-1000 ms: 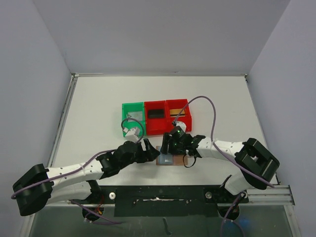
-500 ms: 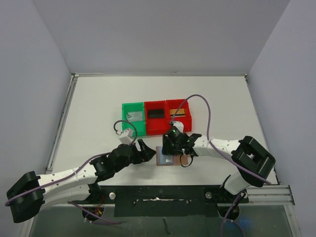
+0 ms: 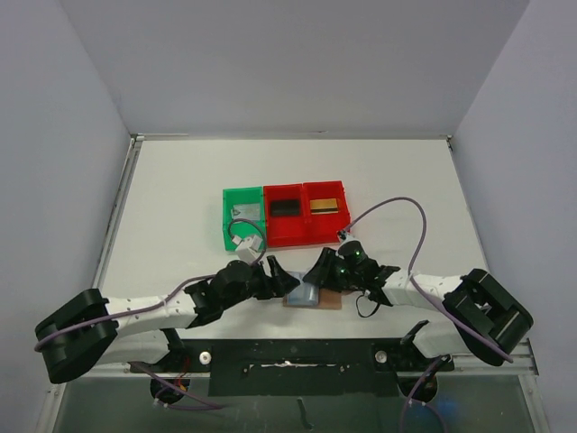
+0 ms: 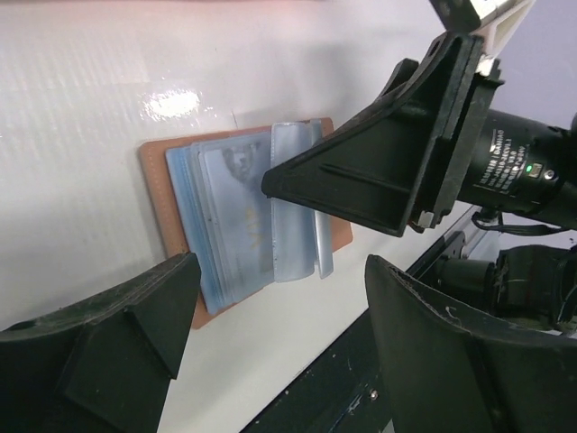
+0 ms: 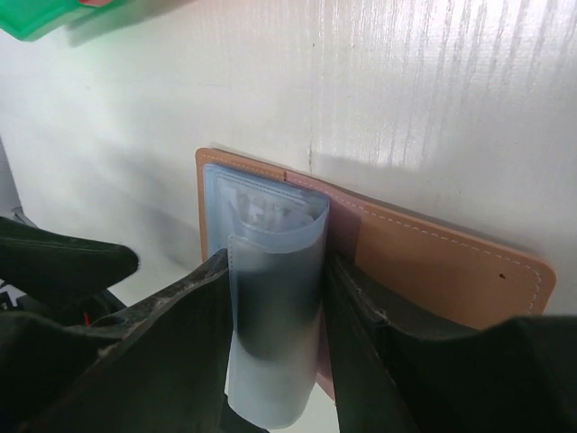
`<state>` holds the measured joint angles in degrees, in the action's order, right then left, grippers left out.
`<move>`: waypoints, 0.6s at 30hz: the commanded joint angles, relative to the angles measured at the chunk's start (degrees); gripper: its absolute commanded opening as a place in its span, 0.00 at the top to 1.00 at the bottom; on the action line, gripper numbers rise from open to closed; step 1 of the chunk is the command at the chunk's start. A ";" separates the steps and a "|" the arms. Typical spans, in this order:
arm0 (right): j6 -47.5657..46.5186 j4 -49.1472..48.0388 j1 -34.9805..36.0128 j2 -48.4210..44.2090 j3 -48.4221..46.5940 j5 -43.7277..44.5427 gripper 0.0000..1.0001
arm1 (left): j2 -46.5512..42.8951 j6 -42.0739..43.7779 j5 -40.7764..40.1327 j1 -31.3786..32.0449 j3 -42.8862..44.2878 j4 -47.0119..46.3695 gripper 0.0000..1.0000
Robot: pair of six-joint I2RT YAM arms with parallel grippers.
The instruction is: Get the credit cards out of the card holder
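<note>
From above, the wallet (image 3: 315,297) lay open on the table (image 3: 180,180) near the front edge, between the left claw (image 3: 276,276) and the right claw (image 3: 322,270). The grey card (image 3: 245,213) was in the green bin (image 3: 227,225). The black card (image 3: 286,207) and the gold card (image 3: 326,206) were in the red bins (image 3: 305,237).

The left wrist camera added what the top view hid. The left claw (image 4: 279,352) was wide open and empty, and one finger (image 4: 388,171) of the right claw pressed on the clear sleeves (image 4: 293,198).

The right wrist camera showed the right claw (image 5: 277,289) gripping the wallet (image 5: 424,271) by its clear sleeves (image 5: 275,244), which curled between the jaws. Something dark was inside, card or shadow, I could not tell. I think the sleeves should be lifted slowly, with the left claw holding the leather down.
</note>
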<state>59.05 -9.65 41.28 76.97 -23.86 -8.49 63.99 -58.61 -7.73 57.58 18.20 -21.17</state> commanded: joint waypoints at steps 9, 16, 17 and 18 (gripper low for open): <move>7.20 -13.42 -0.19 -2.26 6.09 -2.94 0.56 | 20.12 0.80 14.21 -0.28 7.99 -19.89 0.32; 6.07 -12.10 -1.12 -4.17 6.88 -3.42 0.54 | 25.48 -1.67 19.02 -0.20 7.38 -28.60 0.38; 5.66 -12.06 -1.24 -4.26 6.89 -3.65 0.53 | 25.89 -1.81 19.53 -0.23 7.14 -29.86 0.39; 5.40 -11.93 -1.39 -4.32 6.89 -4.01 0.52 | 26.19 -1.95 20.10 -0.22 7.02 -31.03 0.40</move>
<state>65.45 -20.03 40.47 74.67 -17.26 -11.03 89.38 -59.55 8.69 57.39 23.94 -41.23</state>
